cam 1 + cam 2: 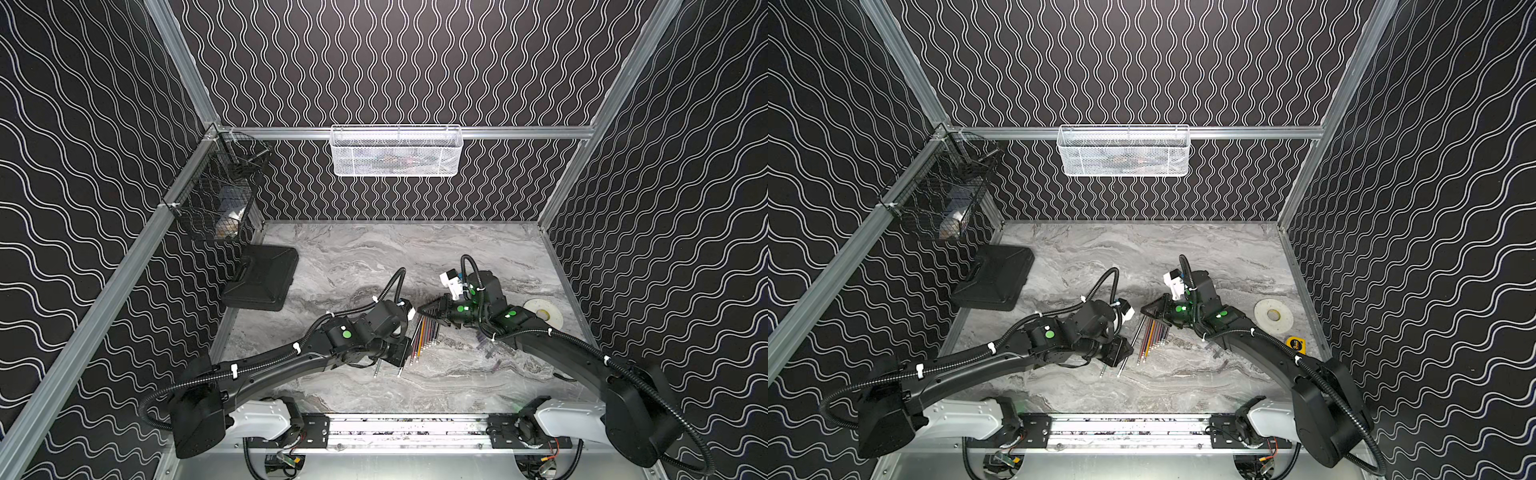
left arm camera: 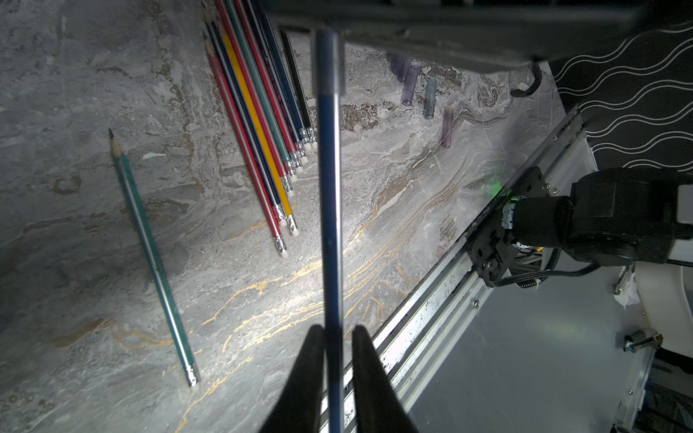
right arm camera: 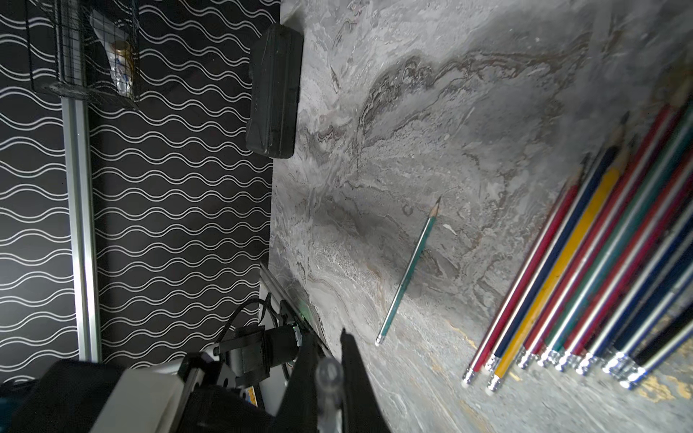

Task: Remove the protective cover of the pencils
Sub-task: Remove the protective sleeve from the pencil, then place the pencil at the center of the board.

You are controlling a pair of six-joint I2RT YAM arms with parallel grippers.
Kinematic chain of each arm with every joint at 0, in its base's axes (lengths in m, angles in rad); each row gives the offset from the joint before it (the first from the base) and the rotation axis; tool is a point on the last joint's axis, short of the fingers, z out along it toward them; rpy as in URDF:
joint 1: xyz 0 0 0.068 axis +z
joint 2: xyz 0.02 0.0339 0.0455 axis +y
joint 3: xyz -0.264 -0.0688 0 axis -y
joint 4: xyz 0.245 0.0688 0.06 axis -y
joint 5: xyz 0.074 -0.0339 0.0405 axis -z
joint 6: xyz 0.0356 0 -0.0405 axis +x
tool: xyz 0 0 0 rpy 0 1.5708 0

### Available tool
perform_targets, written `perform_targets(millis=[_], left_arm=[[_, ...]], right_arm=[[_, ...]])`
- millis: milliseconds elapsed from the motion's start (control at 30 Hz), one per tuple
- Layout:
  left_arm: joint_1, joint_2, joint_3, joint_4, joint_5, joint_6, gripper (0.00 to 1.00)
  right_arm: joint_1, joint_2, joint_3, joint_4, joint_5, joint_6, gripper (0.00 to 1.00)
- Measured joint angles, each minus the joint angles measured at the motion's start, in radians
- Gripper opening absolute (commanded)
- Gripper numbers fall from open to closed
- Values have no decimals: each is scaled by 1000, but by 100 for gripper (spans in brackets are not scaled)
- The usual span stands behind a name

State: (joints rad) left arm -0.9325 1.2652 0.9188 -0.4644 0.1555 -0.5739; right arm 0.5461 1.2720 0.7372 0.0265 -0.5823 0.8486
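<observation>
1. Nearest to the robot's base, the left gripper [image 2: 337, 330] has its jaws on both sides of the blue pencil [image 2: 332, 225]. A thin gap shows on 1 side, so I cannot tell whether they really pinch it or only cradle it.
2. Just beside it, 1 teal pencil [image 2: 153, 258] lies alone on the marble table [image 2: 75, 93], with its sharpened tip bare.
3. A little further, the pencils [image 2: 262, 123] lie in a tight fan, touching each other, erasers toward the base. The tips that I can see look uncovered.
4. Near the fan, some loose covers [image 2: 430, 98] lie on the table. They are small clear tubes, apart from every pencil.
5. Beyond, the right gripper [image 3: 328, 337] is pressed together on a clear cover [image 3: 329, 371]. The far end of the blue pencil runs under this gripper, so I judge that the step in hand is pulling the cover off this pencil. Whether the cover is free of the tip, I cannot tell.
6. The next move calls for a firm hold on the shaft by the left gripper and a straight pull along it by the right one. A sideways pull could snap the lead.
7. Farthest, a black case [image 1: 262, 282] lies by the side wall, not involved.
</observation>
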Motion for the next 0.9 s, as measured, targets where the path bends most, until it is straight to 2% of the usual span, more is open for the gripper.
perform_targets(millis=[200,267,333,400,467,767,900], left_arm=[[0,5,0,2,4,0,21],[0,6,0,5,4,0,27],[0,7,-2,8,5,0,27],[0,8,-4,8,5,0,19],[0,8,-8,11,6,0,1],[0,9,-49,64,18,2,0],[1,-16,-99,156,33,-11,0]], right_arm=[[0,-19,12,1,9,3,0],[0,-19,12,0,9,3,0],[0,-19,12,1,12,4,0],[0,-19,9,2,12,6,0],[0,-19,7,2,12,8,0],[-5,-22,16,-44,37,2,0],[-95,-24,74,-151,72,-23,0]])
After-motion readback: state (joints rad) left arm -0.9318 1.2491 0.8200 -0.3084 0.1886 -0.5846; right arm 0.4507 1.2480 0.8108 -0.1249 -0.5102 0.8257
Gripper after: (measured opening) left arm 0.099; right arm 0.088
